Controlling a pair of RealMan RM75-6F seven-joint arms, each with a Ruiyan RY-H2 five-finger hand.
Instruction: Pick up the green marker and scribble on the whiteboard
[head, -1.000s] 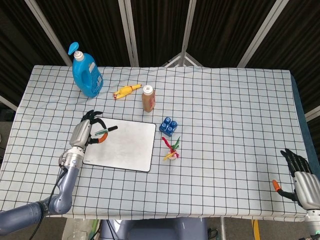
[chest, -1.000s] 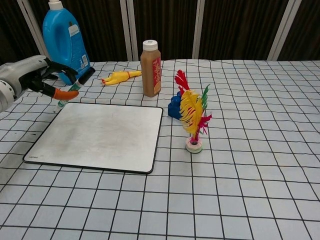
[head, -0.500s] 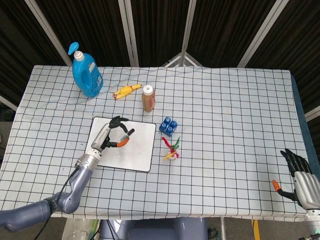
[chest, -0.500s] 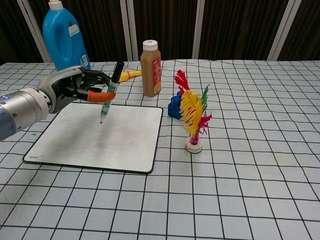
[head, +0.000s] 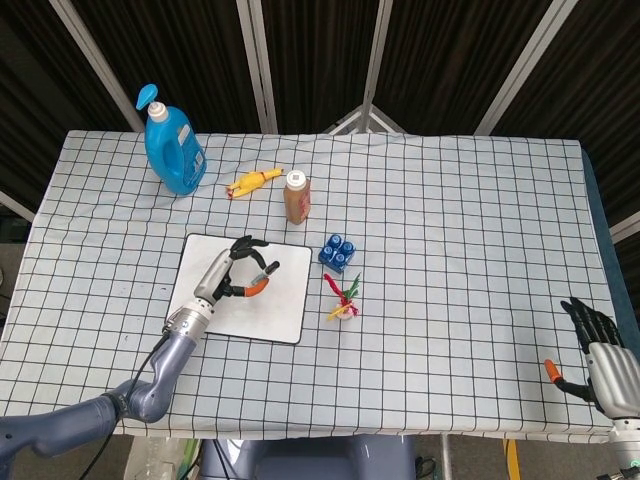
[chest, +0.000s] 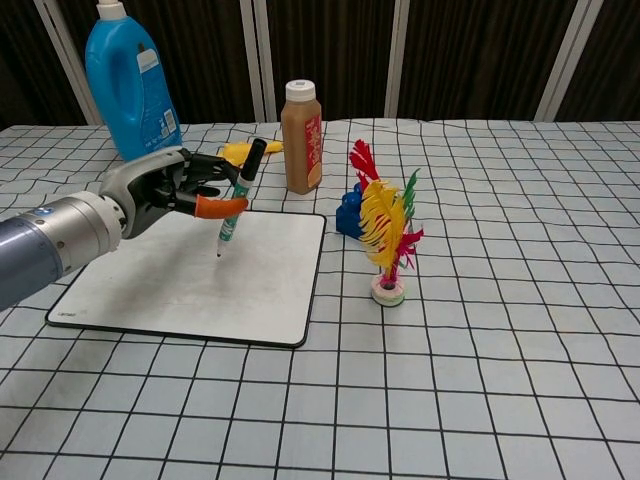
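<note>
My left hand grips the green marker near upright, black cap end up and tip down, just above the whiteboard. The tip hovers over the board's middle; I cannot tell whether it touches. The board surface looks faintly smudged. My right hand rests at the table's near right corner, away from the board, fingers spread and holding nothing; it shows only in the head view.
A blue detergent bottle stands at the back left. A brown bottle and a yellow rubber chicken lie behind the board. Blue blocks and a feathered shuttlecock sit right of the board.
My left hand carried the marker from the board's left edge rightward over its middle, and turned the marker from lying slanted to near upright with its tip down.
</note>
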